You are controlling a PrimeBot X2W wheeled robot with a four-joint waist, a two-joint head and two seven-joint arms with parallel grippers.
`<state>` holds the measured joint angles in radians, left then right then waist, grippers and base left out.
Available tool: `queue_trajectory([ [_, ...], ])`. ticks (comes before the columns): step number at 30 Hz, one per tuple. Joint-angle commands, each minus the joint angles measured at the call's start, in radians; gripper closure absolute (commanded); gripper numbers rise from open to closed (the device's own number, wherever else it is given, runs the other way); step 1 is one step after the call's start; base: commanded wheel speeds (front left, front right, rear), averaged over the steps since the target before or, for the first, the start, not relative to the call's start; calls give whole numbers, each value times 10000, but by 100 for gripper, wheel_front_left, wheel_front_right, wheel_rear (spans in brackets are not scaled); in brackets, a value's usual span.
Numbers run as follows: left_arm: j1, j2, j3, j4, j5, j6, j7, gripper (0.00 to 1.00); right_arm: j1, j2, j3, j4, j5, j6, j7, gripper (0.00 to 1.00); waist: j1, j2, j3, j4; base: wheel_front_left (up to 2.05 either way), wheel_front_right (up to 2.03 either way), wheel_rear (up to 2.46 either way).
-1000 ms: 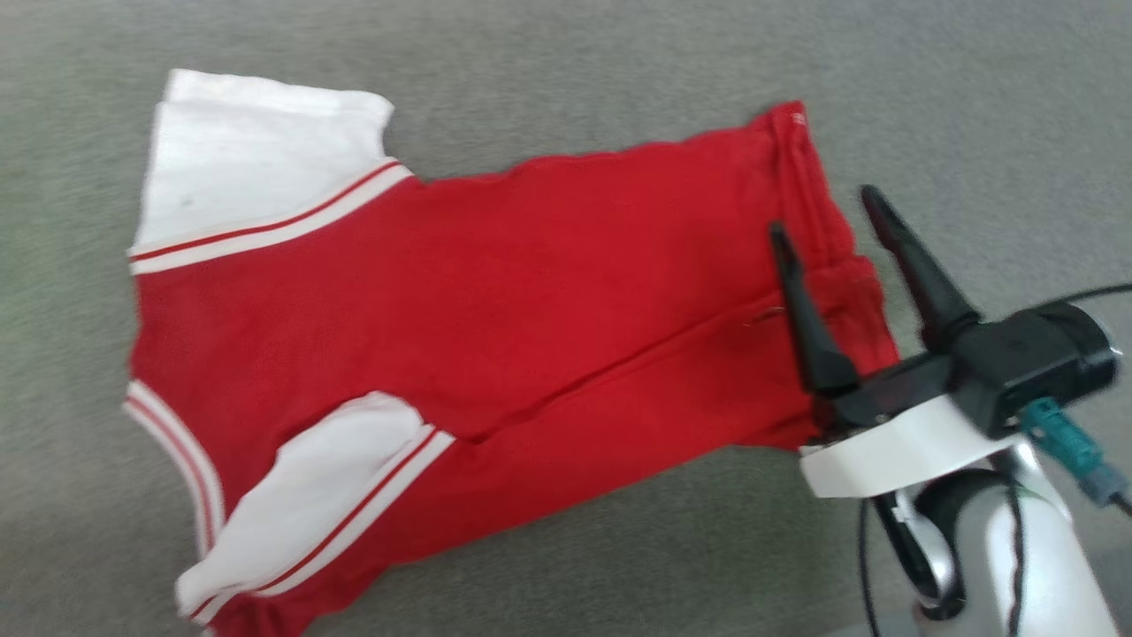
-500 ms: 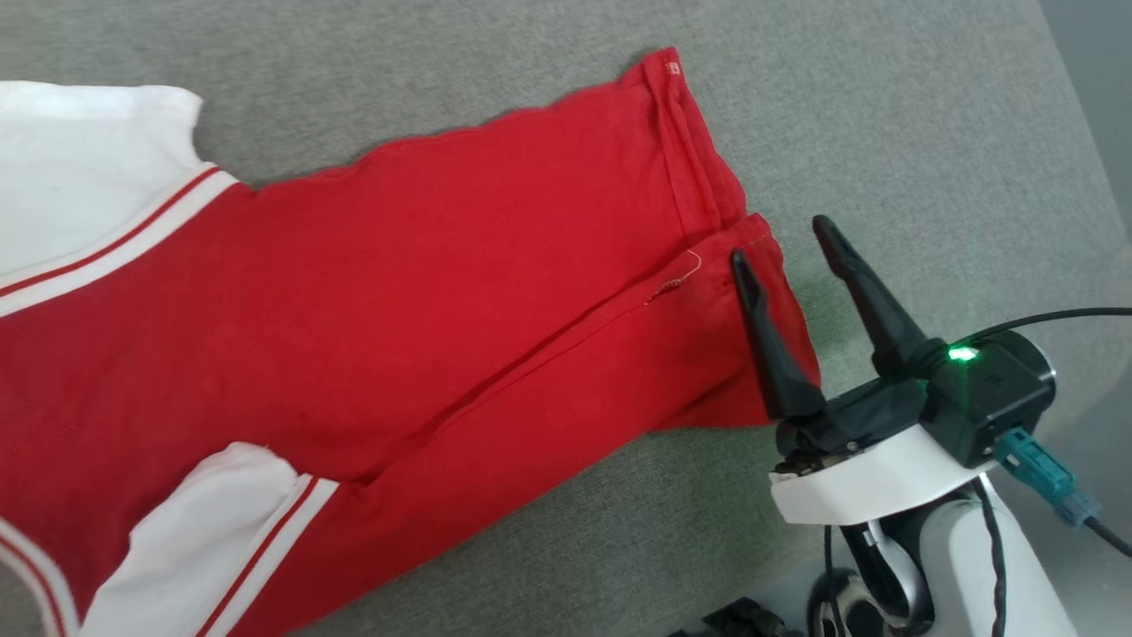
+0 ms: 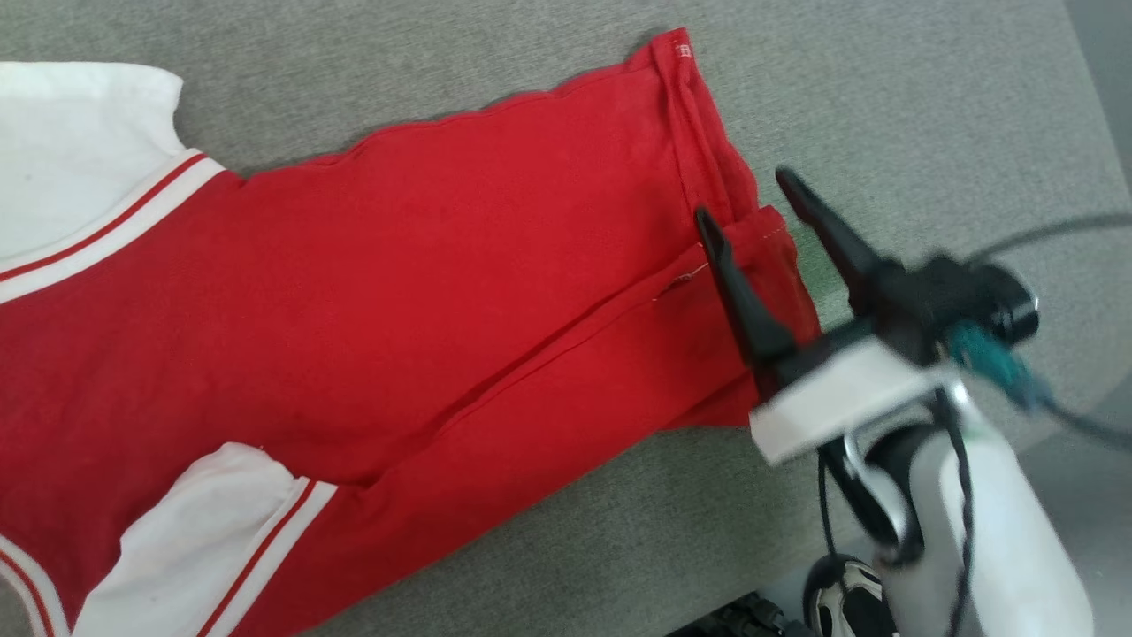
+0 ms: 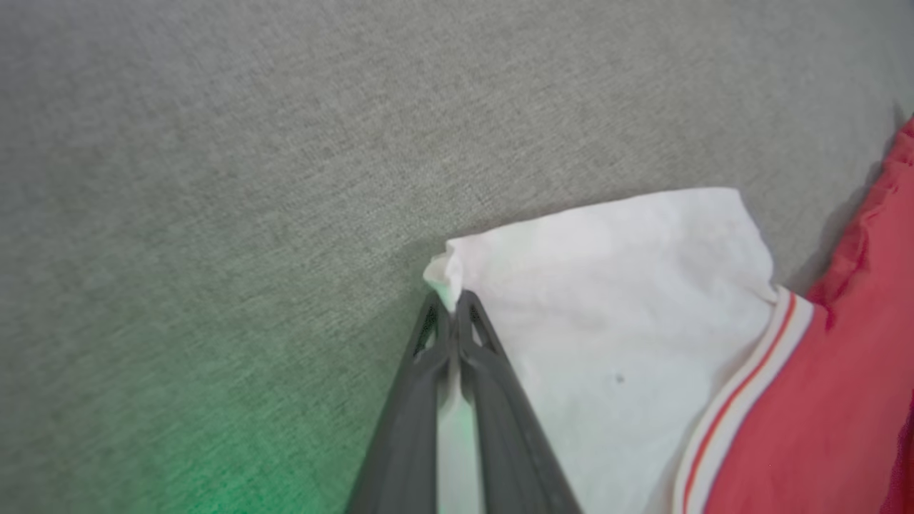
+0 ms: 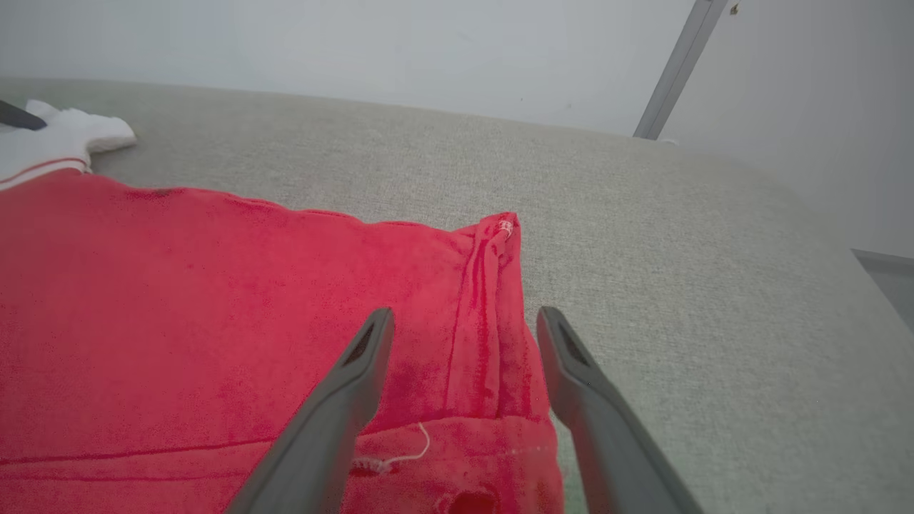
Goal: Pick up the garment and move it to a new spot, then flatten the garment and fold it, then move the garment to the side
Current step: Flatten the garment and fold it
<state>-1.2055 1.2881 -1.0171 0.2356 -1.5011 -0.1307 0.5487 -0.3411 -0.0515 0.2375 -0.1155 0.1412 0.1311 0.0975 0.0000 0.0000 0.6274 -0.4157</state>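
The garment (image 3: 424, 292) is a red T-shirt with white sleeves and striped trim, lying plain side up on the grey cloth surface (image 3: 884, 97), its hem toward the right. My right gripper (image 3: 745, 196) hovers open over the middle of the hem, one finger (image 3: 734, 283) over the red cloth and the other beside the hem edge. From the right wrist, the hem (image 5: 493, 314) lies between the open fingers of the right gripper (image 5: 464, 318). My left gripper (image 4: 448, 300) is shut on the corner of a white sleeve (image 4: 607, 307), the cloth bunched at its tips.
The grey surface's right edge (image 3: 1092, 115) runs close beside my right arm, with a wheel (image 3: 845, 602) and floor below it. A pale wall (image 5: 357, 50) and a slanted metal bar (image 5: 678, 64) stand beyond the far edge.
The head camera swung right, shifting the whole picture left. My right gripper pushed forward over the middle of the hem, still open. The left gripper closed on the white sleeve corner.
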Motion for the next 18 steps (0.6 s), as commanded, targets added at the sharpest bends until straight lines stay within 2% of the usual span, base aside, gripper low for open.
queue_trajectory([
  [1,21,-184,-188,-62,76,10,2,100,-353,16,35,116,-88,-10,357,0,0,0,36,86,0,0,0],
  [9,-248,-731,-370,-432,270,10,-625,100,-3206,-164,-551,1768,-284,-10,3903,0,0,0,288,752,0,0,0],
  [16,-517,-1178,-660,-652,461,11,-1266,100,-4550,-81,-1034,2937,-33,-10,6115,0,0,0,447,1360,0,0,0],
  [17,-569,-1236,-697,-705,429,11,-1361,100,-4611,-72,-1099,3052,-4,-8,6297,43,0,0,449,1428,0,0,0],
  [18,-608,-1279,-736,-757,393,11,-1467,100,-4622,-62,-1163,3112,43,-8,6454,79,0,0,440,1490,0,0,0],
])
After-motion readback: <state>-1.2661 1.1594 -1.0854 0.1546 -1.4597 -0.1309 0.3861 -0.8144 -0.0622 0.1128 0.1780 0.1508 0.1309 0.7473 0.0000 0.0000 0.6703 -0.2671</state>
